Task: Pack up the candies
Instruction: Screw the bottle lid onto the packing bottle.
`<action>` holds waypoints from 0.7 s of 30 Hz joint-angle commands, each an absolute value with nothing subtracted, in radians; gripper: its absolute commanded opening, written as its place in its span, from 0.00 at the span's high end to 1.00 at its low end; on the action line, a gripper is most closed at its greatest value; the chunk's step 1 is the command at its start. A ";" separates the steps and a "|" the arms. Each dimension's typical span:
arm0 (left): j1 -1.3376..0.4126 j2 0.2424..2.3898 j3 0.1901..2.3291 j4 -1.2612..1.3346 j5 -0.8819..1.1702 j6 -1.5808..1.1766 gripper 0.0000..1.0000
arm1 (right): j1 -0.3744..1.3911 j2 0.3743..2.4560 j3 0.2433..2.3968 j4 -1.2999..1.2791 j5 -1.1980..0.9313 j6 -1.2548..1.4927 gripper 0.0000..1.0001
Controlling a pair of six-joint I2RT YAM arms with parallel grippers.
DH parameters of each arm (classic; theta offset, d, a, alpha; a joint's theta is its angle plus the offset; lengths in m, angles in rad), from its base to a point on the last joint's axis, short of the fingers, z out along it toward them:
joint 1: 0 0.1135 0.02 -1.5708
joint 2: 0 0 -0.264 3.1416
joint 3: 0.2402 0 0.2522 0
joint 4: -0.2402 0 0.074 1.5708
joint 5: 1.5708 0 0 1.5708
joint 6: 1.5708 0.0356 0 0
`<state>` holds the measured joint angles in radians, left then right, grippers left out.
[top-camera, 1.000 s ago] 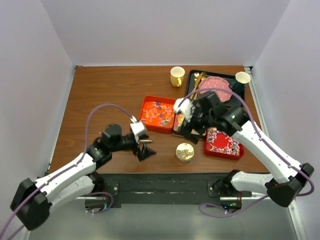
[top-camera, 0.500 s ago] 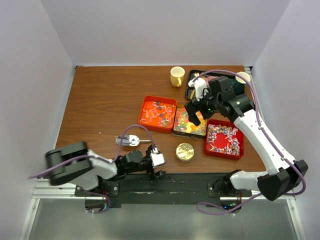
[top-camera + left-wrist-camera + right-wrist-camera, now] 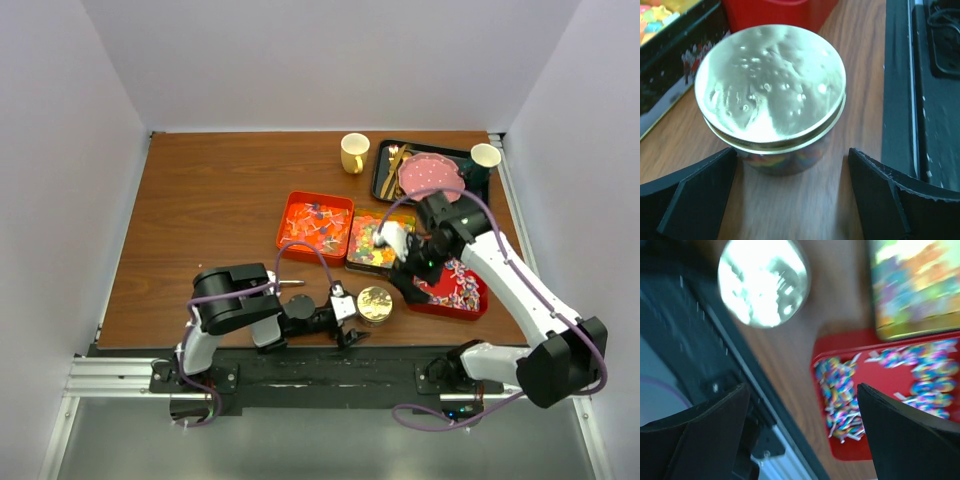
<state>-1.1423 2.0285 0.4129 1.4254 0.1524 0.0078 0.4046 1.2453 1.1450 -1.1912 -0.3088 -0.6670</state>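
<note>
A gold-lidded jar (image 3: 374,303) with coloured candies inside stands near the table's front edge. My left gripper (image 3: 347,318) is open and low on the table, with the jar (image 3: 770,85) just ahead of its fingertips (image 3: 695,195). My right gripper (image 3: 406,278) is open and empty above the near-left corner of the red tray of wrapped candies (image 3: 455,285). That view is blurred and shows the wrapped candies (image 3: 840,395), the gummies (image 3: 917,285) and the jar lid (image 3: 764,282). The gummies tray (image 3: 372,245) and the red tray of orange-red candies (image 3: 315,226) lie behind the jar.
A yellow mug (image 3: 354,153), a white cup (image 3: 485,155) and a black tray (image 3: 383,178) with a pink dotted plate (image 3: 432,175) and gold cutlery stand at the back right. A black rail (image 3: 300,365) runs along the front edge. A small metal item (image 3: 290,283) lies by the left arm.
My left arm has swung right along the front edge, and its gripper is now at the jar. My right gripper has come forward from over the gummies tray to the wrapped-candy tray.
</note>
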 commanded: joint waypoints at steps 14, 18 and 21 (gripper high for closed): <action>-1.146 2.217 0.561 1.724 0.072 0.086 0.05 | 0.429 1.272 0.970 -1.088 -0.475 -1.111 0.09; -1.124 2.214 0.545 1.710 0.104 0.029 0.24 | 0.472 1.275 0.948 -1.023 -0.522 -1.101 0.09; -1.103 2.209 0.528 1.681 0.132 0.008 0.37 | 0.557 1.244 0.891 -0.933 -0.511 -1.068 0.07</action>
<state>-1.1408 2.1624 0.5713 1.4647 0.1455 -0.0147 0.4793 1.2816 0.9421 -1.0618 -0.4511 -1.0794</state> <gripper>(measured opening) 0.878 0.919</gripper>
